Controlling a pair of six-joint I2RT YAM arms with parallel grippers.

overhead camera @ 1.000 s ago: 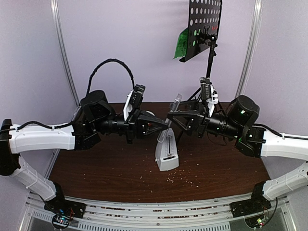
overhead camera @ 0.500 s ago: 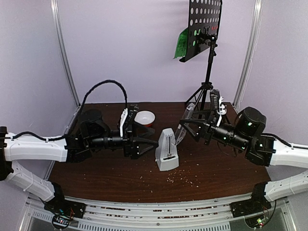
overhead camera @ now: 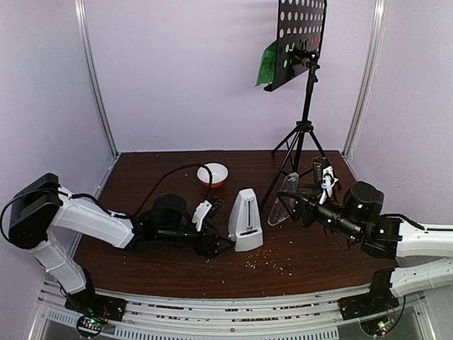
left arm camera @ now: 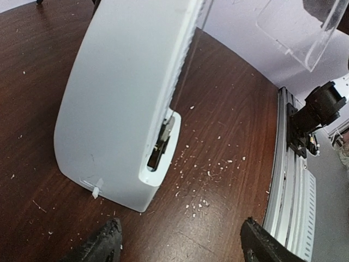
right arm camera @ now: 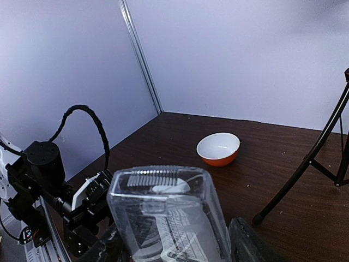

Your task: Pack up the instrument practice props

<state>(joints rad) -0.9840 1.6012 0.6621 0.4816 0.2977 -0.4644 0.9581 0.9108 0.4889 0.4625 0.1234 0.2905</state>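
On the worktop [overhead camera: 141,177] I see nothing packed: right fingers [right arm camera: 246,246] grip the cover [right arm camera: 166,218], left fingers [left arm camera: 101,248] gape beside the metronome [overhead camera: 245,219], stand [overhead camera: 301,28] and pages [overhead camera: 269,64] wait.

You have white-and-orange bowl [overhead camera: 213,173] upright near back of dark wooden desk [overhead camera: 322,270]; pale crumbs [overhead camera: 271,264] scattered toward front edge.

Soft, even light falls from overhead, and the walls [overhead camera: 177,71] take a pale lilac tint. The dark table [overhead camera: 304,273] shows only a dull sheen and faint shadows. Up close, the white metronome [left arm camera: 125,93] looks slightly washed out. The clear cover [right arm camera: 169,218], right at the right wrist lens, is smeary, while the bowl [right arm camera: 218,148] behind is sharp. The corner posts [overhead camera: 97,85] bow in the overhead view.
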